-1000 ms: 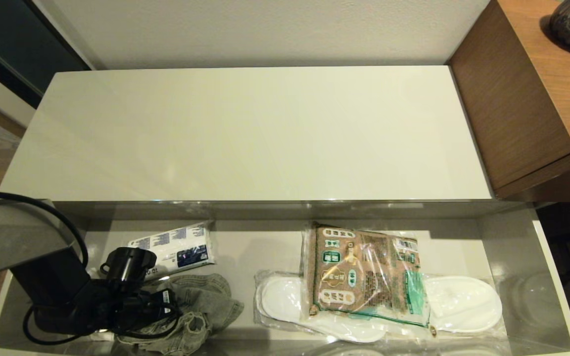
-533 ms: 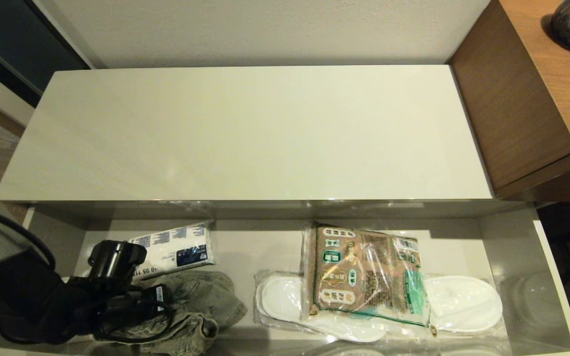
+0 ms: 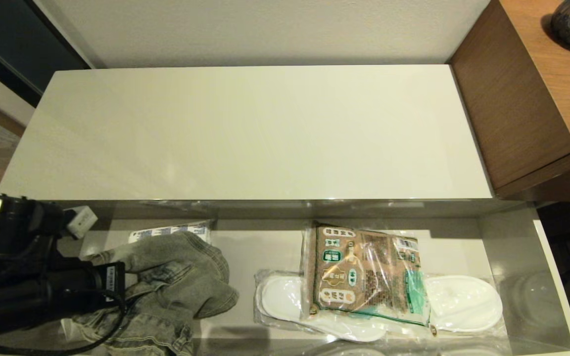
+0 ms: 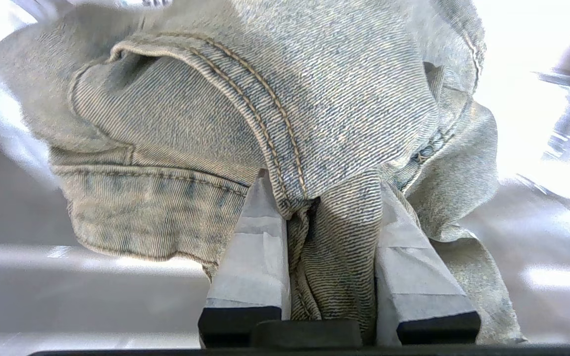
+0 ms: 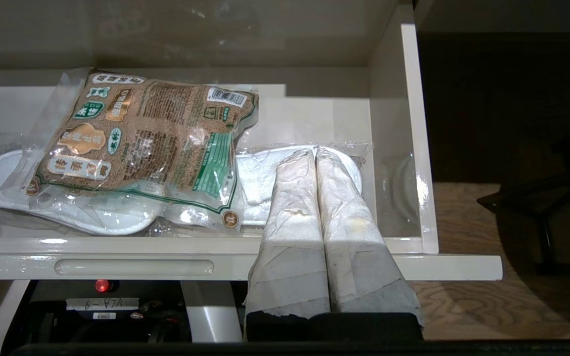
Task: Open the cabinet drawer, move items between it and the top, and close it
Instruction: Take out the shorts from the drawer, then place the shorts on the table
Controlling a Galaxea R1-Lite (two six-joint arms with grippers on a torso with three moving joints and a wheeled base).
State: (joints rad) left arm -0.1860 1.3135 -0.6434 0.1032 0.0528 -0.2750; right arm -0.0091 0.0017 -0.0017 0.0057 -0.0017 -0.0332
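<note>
At the drawer's [image 3: 512, 247] eight o'clock, my left gripper [image 4: 332, 207] has its jaws clamped on the denim garment [image 3: 176, 277], bunched above the drawer floor. Next I judge: carry it toward twelve o'clock onto the top [image 3: 245, 133]. My right gripper [image 5: 317, 163], jaws pressed together and empty, waits at four o'clock.

The head camera is looking steeply down; both wrist cameras are peering closely into the shared glossy grey-beige open drawer [image 3: 507, 237].
</note>
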